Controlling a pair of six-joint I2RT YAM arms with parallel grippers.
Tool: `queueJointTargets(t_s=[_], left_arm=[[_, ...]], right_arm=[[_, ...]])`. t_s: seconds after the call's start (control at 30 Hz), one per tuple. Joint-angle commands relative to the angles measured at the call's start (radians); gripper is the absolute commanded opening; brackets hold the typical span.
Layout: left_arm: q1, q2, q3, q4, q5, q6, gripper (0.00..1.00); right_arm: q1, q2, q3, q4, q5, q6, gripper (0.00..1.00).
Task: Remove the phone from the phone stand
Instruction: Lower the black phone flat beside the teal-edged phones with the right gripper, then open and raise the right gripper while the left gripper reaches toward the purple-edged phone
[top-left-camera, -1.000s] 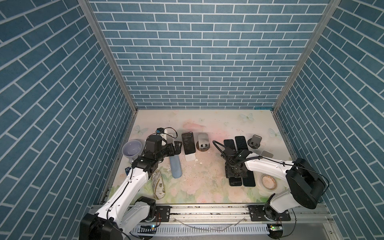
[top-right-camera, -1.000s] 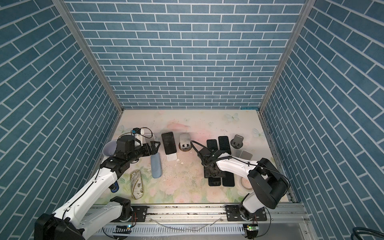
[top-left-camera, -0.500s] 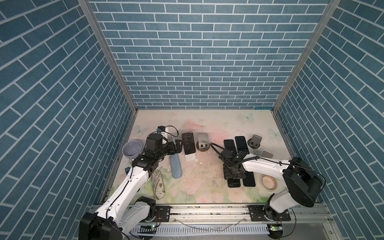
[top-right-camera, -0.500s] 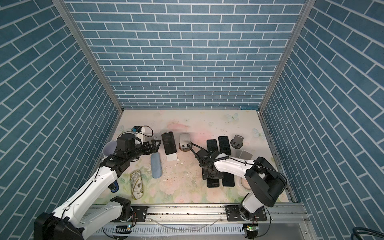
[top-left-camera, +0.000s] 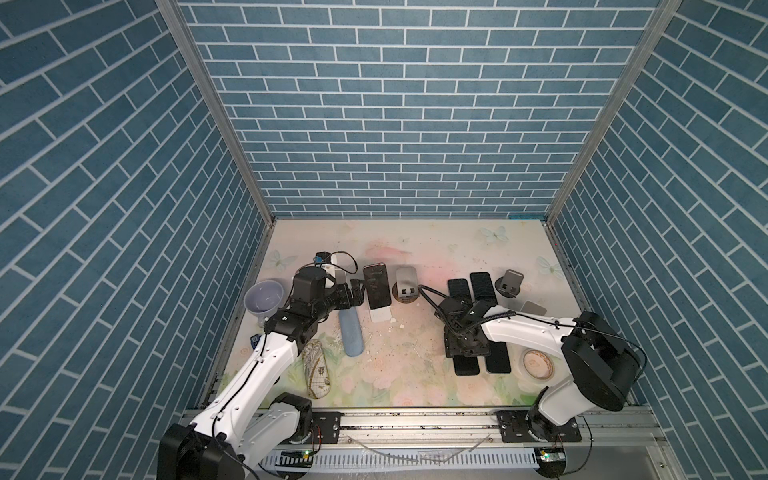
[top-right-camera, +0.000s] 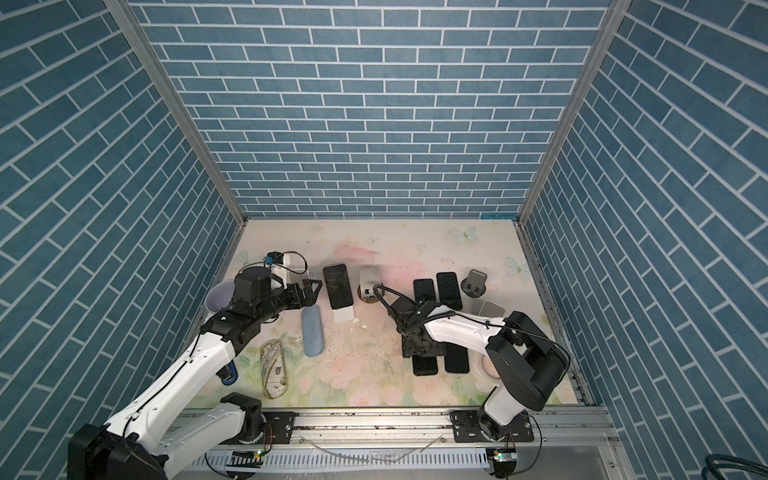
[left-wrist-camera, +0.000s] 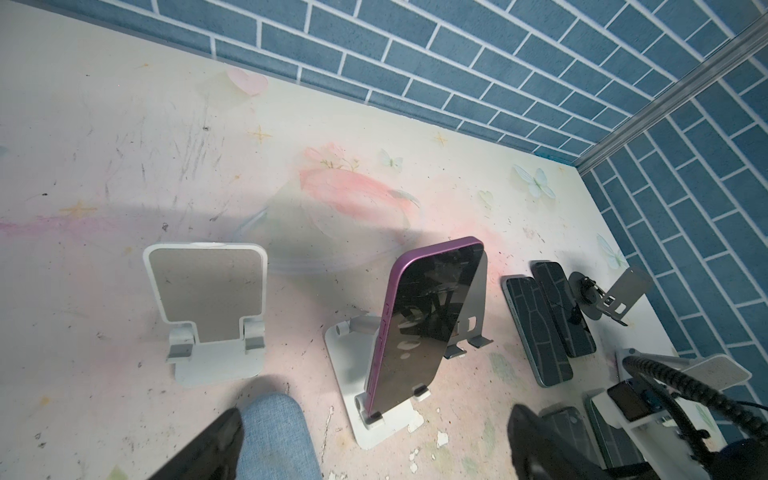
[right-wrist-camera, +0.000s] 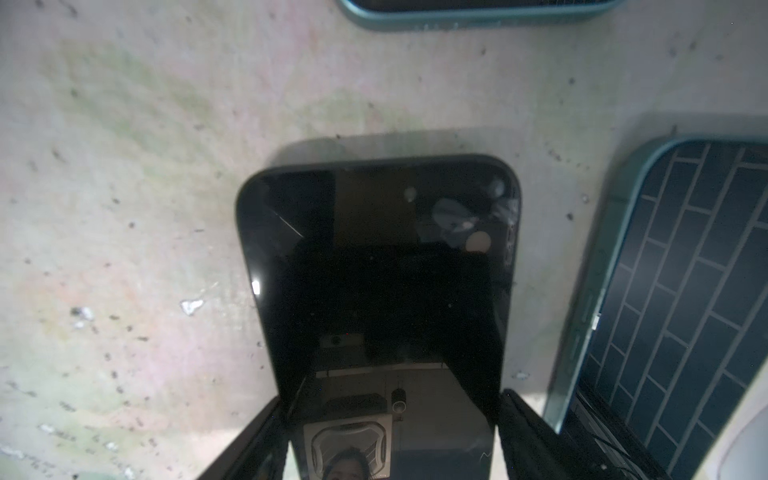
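1. In both top views, toward the left of the table (top-left-camera: 415, 249), the phone (top-left-camera: 377, 286) leans back on the phone stand (top-left-camera: 380, 316). Its long axis rises from the stand's lip and tilts toward the back wall. The left claw (top-left-camera: 358, 291) sits just beside the phone's left edge with its jaws spread wide, pointing at the phone from the side (clearly the nearer arm). The right claw (top-right-camera: 422, 349) is well apart, low over a row of flat phones on the right. A blue case (top-left-camera: 350, 332) lies near the left arm's wrist, and brick walls (top-left-camera: 395, 124) close the table in on three sides.

2. In the left wrist view, the phone (left-wrist-camera: 428, 328) stands straight ahead of the left claw (left-wrist-camera: 376, 415), between the lines of its two parted jaws and untouched. Its foot sits in the phone stand's (left-wrist-camera: 338, 353) lip. An empty stand (left-wrist-camera: 205, 286) is near on one side, and the table around it is scuffed and speckled.

3. In the right wrist view, the right claw (right-wrist-camera: 390, 399) has one jaw at each long edge of a dark phone (right-wrist-camera: 374, 270). Whether the jaws pinch it or merely flank it, I cannot tell. The task's phone is not in this picture.
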Motion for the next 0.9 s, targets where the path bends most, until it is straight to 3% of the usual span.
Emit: queueJointTargets(t_s=[0.0, 0.87], left_arm=[[-0.004, 0.001, 0.031, 0.011, -0.005, 0.018, 1.0], [-0.039, -0.021, 0.051, -0.069, -0.055, 0.031, 1.0]], right_arm=[[0.006, 0.056, -0.021, -0.031, 0.022, 0.039, 0.79], [-0.003, -0.01, 0.027, -0.08, 0.131, 0.018, 0.82]])
